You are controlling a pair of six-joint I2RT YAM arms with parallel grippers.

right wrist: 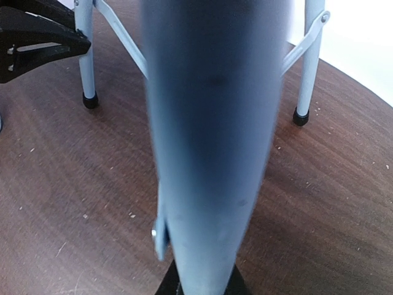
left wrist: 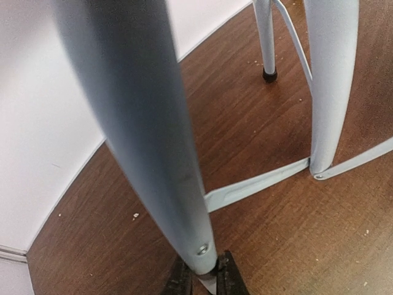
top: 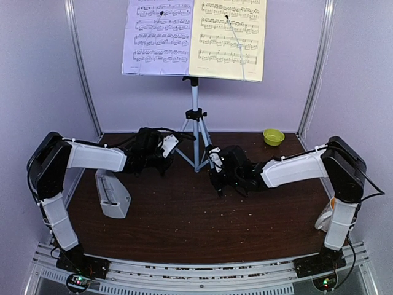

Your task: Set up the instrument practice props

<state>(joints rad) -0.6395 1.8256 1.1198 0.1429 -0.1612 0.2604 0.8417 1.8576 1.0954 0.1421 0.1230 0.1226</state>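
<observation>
stand (top: pixel 195 117): upright at far middle of tabletop (top: pixel 184 227), on three spread silver legs joined by thin braces, with two pages side by side on top.
lilac page (top: pixel 158 34): on left half of stand top, staves facing near side, crossed by a thin wire arm.
yellow page (top: pixel 228 37): on right half, inner edge touching lilac page, likewise crossed by a thin wire arm.
metronome (top: pixel 112 195): near left on tabletop, just beneath left arm (top: pixel 95 157) in top view, well apart from stand; upright or tipped, cannot tell.
left arm: stretched from near left toward far middle, wrist low at left leg of stand.
left fingers (left wrist: pixel 230 279): clamped on left leg, low down, by brace rivet; beyond, the centre post and one other leg, with its black foot resting on the wood.
right arm (top: pixel 295 169): stretched from near right toward middle, wrist low at right leg of stand.
right fingers (right wrist: pixel 238 287): closed on right leg, only black tips visible either side of it at bottom of wrist view; leg itself blurred and very close; beyond, two black feet resting on tabletop, with left fingers beside the left one.
bowl (top: pixel 273 136): green, at far right corner of tabletop, well apart from stand.
mug (top: pixel 323 220): at near right edge, mostly hidden behind right arm, with an orange patch showing.
</observation>
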